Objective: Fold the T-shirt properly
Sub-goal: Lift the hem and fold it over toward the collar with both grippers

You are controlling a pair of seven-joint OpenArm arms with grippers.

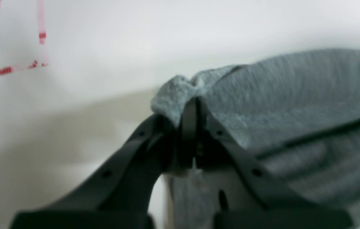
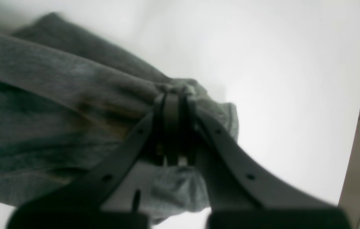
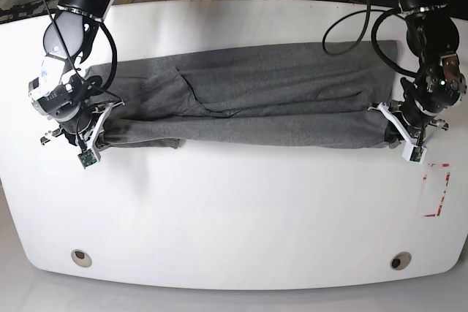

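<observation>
Base view had the T-shirt [image 3: 248,100] stretched left to right across the far half of my white table [image 3: 234,217], left gripper [image 3: 401,126] and right gripper [image 3: 99,123] each clamped on an end.

Both wrist views blurred, fabric weave barely resolves. Left gripper [image 1: 190,109] fingertips buried in a bunched T-shirt [image 1: 294,105] corner; shirt runs off that view's right edge. Right gripper [image 2: 175,98] tips likewise hidden in cloth, shirt cut off at left edge. Base view: both grippers too small to read the pinch. Red marking [image 1: 17,47] left of the shirt is cut off by the top edge.
</observation>
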